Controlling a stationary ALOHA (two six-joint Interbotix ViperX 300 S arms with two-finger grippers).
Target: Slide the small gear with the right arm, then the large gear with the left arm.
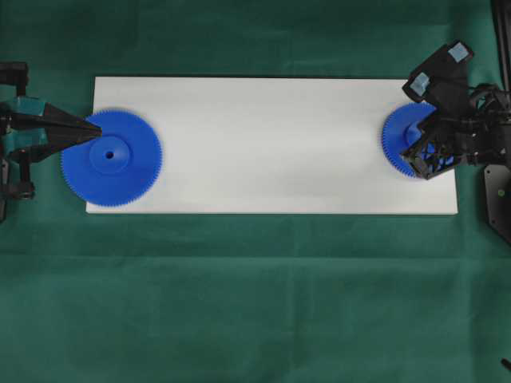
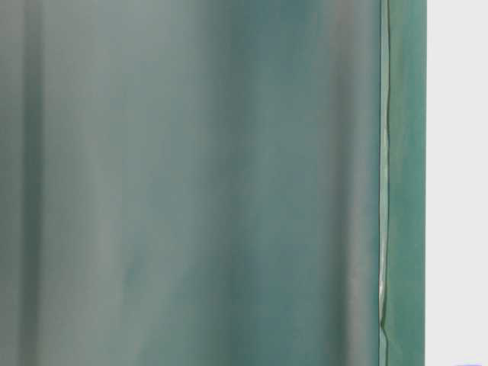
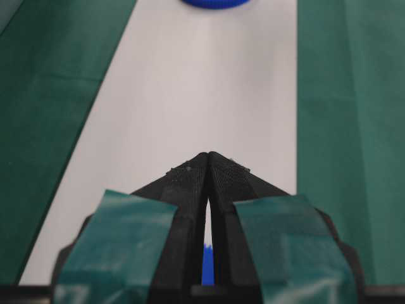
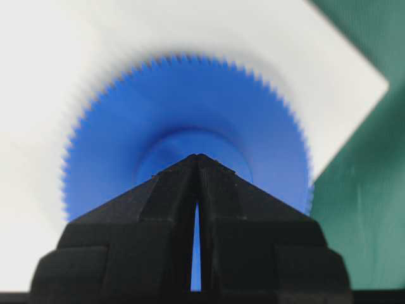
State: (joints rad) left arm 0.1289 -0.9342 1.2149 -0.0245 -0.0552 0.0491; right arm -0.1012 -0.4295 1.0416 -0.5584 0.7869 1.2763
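The large gear point(image 1: 112, 159) lies flat on the left end of the white board point(image 1: 271, 144). My left gripper point(image 1: 97, 128), on the arm with teal parts, is shut, and its tip lies over the gear's upper left part, short of the hub. In the left wrist view the shut left gripper point(image 3: 208, 154) shows a sliver of the large gear point(image 3: 207, 266) behind its fingers. The small gear point(image 1: 402, 137) lies at the board's right end. My right gripper point(image 1: 418, 130) is shut above its hub. The right wrist view has the shut right gripper point(image 4: 197, 156) over the small gear point(image 4: 190, 107).
Green cloth point(image 1: 255, 303) covers the table around the board. The board's middle stretch point(image 3: 202, 95) runs between the two gears, with the small gear point(image 3: 215, 2) at its far end. The board's right corner point(image 4: 373, 82) lies close to the small gear.
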